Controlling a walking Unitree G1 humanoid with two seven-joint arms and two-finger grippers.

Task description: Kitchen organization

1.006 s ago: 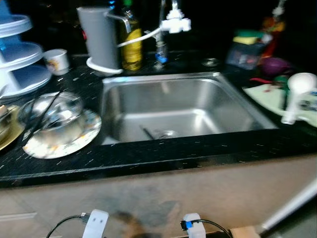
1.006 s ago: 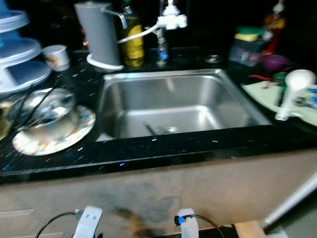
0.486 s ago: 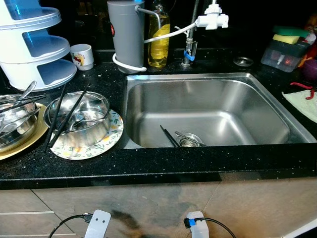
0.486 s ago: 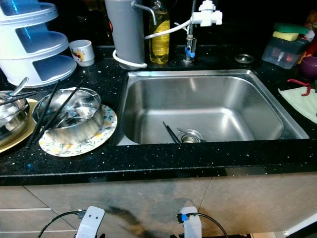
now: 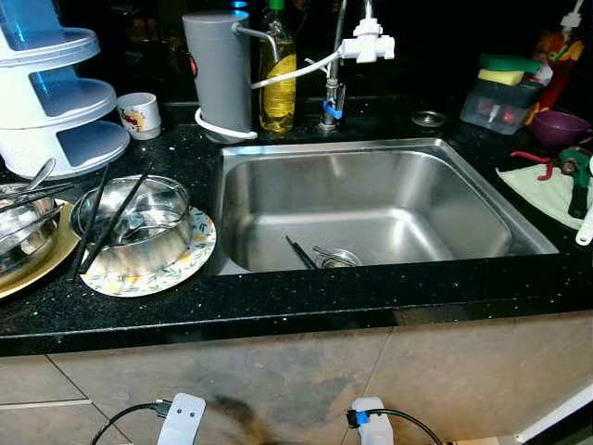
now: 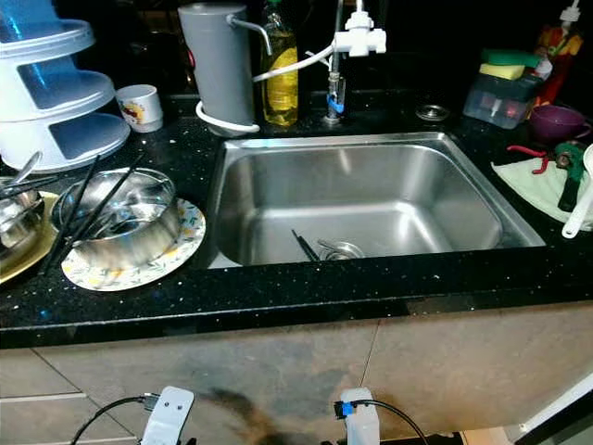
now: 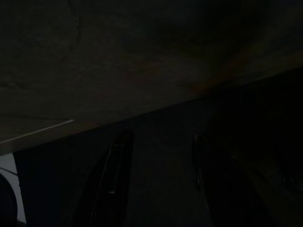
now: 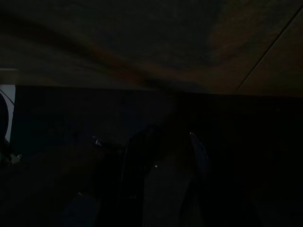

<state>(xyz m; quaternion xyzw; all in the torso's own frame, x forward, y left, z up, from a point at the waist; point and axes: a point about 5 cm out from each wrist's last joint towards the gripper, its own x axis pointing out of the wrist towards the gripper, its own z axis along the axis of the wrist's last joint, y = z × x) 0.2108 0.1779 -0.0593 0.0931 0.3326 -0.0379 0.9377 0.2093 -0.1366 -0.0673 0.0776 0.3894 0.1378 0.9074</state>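
Steel bowl [image 5: 137, 225] with chopsticks sits bench-left, nearer the left gripper [image 7: 156, 179], whose fingers seem parted, gripping nothing.

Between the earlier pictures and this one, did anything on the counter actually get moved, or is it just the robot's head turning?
Only the camera moved: the whole picture swung sideways and is now sharp, not blurred. The steel bowl with chopsticks sits on the floral plate as before, chopsticks lie in the sink, and nothing was picked up or let go. Both grippers hang idle in the dark, the left gripper and right gripper empty.
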